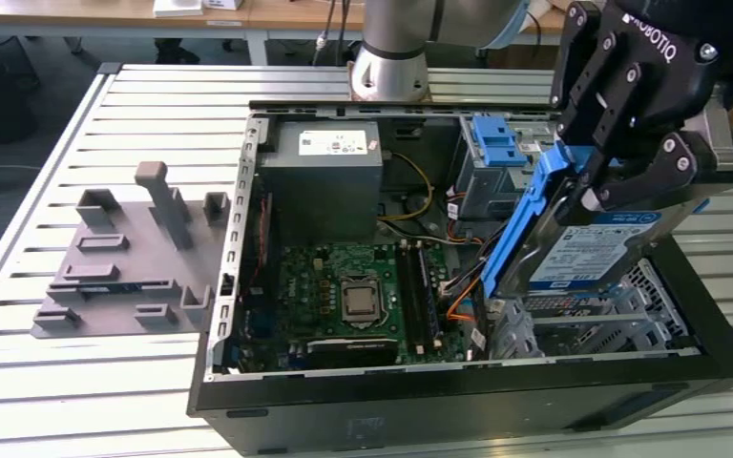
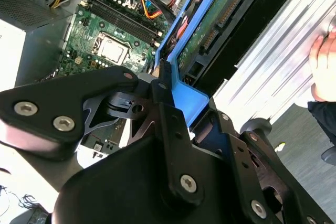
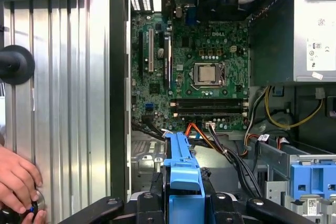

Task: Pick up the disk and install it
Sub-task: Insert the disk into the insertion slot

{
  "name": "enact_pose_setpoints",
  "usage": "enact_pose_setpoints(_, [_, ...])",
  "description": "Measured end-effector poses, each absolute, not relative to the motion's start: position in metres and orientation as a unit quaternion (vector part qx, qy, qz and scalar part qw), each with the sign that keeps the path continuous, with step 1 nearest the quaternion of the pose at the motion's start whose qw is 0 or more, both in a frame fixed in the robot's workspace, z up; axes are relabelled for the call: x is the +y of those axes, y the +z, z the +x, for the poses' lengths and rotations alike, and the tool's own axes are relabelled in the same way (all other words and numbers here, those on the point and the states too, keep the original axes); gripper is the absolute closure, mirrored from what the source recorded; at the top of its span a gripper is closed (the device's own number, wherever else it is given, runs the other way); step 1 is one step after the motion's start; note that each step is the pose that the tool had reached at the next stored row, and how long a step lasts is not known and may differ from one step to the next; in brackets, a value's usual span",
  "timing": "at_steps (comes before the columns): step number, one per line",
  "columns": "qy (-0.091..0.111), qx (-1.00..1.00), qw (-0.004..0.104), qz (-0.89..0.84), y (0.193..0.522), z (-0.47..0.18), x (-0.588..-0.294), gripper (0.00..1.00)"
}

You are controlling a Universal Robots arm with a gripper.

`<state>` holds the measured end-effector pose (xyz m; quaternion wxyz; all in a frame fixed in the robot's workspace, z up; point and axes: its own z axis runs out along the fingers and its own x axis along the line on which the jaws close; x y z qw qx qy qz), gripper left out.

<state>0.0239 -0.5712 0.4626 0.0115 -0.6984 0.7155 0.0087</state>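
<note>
The disk (image 1: 596, 253) hangs tilted on edge over the open computer case (image 1: 469, 382), above the grey metal bay (image 1: 602, 329) at the exterior view's right. It is silver with a blue-and-white label and sits in a blue plastic carrier (image 1: 519, 224). My gripper (image 1: 583, 176) is shut on the carrier's upper end. In the second wrist view the gripper (image 2: 163, 85) clamps the blue carrier (image 2: 186, 95), and the disk's green circuit side (image 2: 210, 24) faces the camera. In the first wrist view the carrier (image 3: 182, 163) sticks out between the black fingers (image 3: 149, 203).
Inside the case lie the green motherboard (image 1: 354, 296), the grey power supply (image 1: 328, 172), a blue-latched drive cage (image 1: 500, 153) and loose cables (image 1: 456, 286). A grey printed fixture (image 1: 125, 258) stands at the exterior view's left. A person's hand (image 3: 18, 182) rests on the table beside the case.
</note>
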Motion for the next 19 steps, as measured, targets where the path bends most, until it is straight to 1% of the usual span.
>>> enact_pose_setpoints(19, [0.009, 0.716, 0.011, -0.698, 0.455, 0.048, -0.574, 0.64])
